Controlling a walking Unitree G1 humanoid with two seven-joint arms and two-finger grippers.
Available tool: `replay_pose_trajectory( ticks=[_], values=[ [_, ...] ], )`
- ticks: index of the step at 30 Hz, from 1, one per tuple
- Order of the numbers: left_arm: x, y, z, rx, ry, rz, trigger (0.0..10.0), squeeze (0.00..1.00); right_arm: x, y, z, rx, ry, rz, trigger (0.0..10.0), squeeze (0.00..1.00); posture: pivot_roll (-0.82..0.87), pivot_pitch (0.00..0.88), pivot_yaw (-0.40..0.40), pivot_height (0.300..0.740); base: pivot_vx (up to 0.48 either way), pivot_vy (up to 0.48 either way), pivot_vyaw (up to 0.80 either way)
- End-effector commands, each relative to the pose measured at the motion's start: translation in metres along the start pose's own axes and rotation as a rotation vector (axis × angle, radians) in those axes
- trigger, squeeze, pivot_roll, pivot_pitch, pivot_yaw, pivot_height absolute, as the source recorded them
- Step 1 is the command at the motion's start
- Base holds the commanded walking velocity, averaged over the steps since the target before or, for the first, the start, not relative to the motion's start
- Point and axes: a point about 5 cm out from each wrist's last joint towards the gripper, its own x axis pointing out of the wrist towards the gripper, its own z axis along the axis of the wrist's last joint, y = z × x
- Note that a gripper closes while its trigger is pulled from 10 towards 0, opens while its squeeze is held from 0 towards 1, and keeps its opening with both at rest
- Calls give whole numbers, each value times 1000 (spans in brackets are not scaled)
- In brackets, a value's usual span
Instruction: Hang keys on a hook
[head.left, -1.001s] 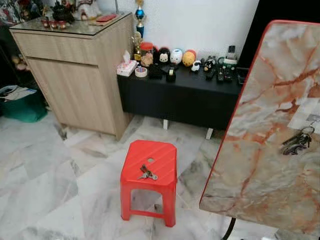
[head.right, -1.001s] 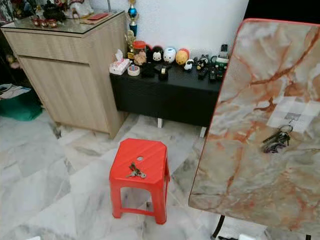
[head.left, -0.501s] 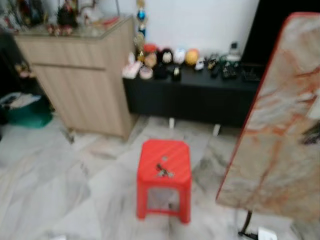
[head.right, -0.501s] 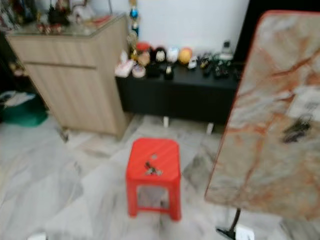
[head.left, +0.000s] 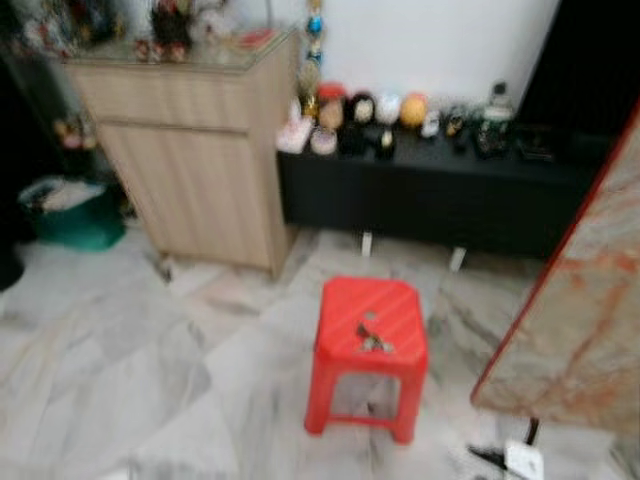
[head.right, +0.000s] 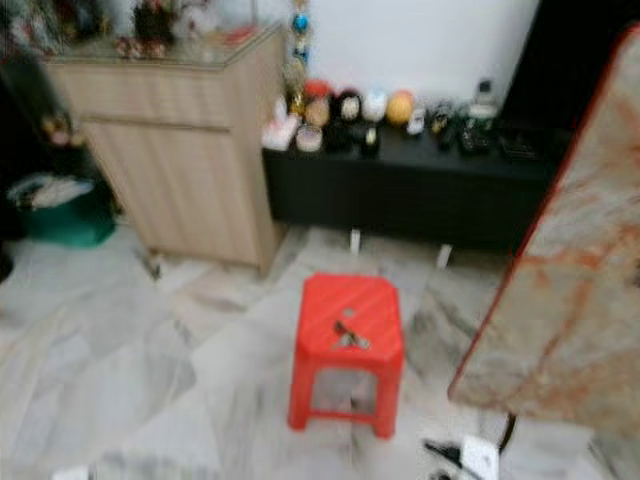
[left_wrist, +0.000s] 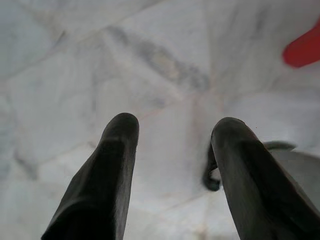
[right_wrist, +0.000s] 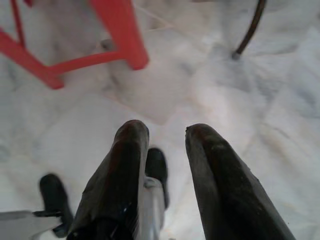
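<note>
I am standing off from the stool (head.left: 369, 330), and the keys (head.left: 373, 341) are lying on its red seat, near the middle, untouched. Both head views are blurring, so I judge that fine detail is unreliable at present.

My left gripper (left_wrist: 175, 135) is hanging over the floor (left_wrist: 165, 65) with its fingers spread and nothing between them. My right gripper (right_wrist: 167, 137) is hanging low near the stool's legs, fingers parted by a narrower gap, also carrying nothing.

Risks, as I am judging them:
- The keys are small and flat on smooth plastic; a grasp coming in off-centre is likely to be pushing them across the seat or off its edge.
- The stool is light; a bump from an arm or leg could be tipping it and dropping the keys.
- The slab (head.left: 590, 300) is leaning at my right; swinging the right arm wide could be striking it.
- The hook is not discernible in these frames, so I am unable to confirm the target yet.

The head views are showing the keys, the cabinet (head.left: 195, 150) and the bench (head.left: 440, 190). The right wrist view is adding the stool's legs from floor level and a dark curved support beside them. The left wrist view is adding mostly floor and a red corner.
</note>
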Motion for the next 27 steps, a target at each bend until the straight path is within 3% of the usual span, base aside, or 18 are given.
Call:
replay_pose_trajectory(
  ticks=[1, 7, 11, 17, 20, 24, 27],
  values=[
    [1, -4, 0, 11, 1, -11, 10000, 0, -1, -7, 1, -4, -5, -19, 10000, 0, 39, 0, 2, 740, 0, 0, 0],
    [1, -7, 1, -14, -9, -17, 10000, 0, -1, -9, 0, 4, -7, -27, 10000, 0, 37, 0, 0, 740, 0, 0, 0],
    [1, -8, 0, -15, -13, -19, 10000, 0, -1, -8, 0, -40, -4, -20, 10000, 0, 37, 0, -2, 740, 0, 0, 155],
    [1, -8, 0, -13, -11, -18, 10000, 0, -2, -8, -5, -46, 1, -17, 10000, 0, 37, 0, -2, 740, 301, 0, 800],
    [0, -6, -1, -10, -9, -15, 10000, 0, -3, -8, -8, -21, 2, -11, 10000, 0, 36, 0, -2, 740, 339, 0, 0],
    [0, -6, -3, -8, -7, -14, 10000, 0, -3, -4, -12, -56, 11, 7, 10000, 0, 35, 0, 0, 740, 347, 0, 0],
    [2, -15, 0, -5, -11, -24, 10000, 0, -3, -3, -13, -70, 8, 13, 10000, 0, 36, 0, -1, 740, 354, 0, 235]
  ],
)
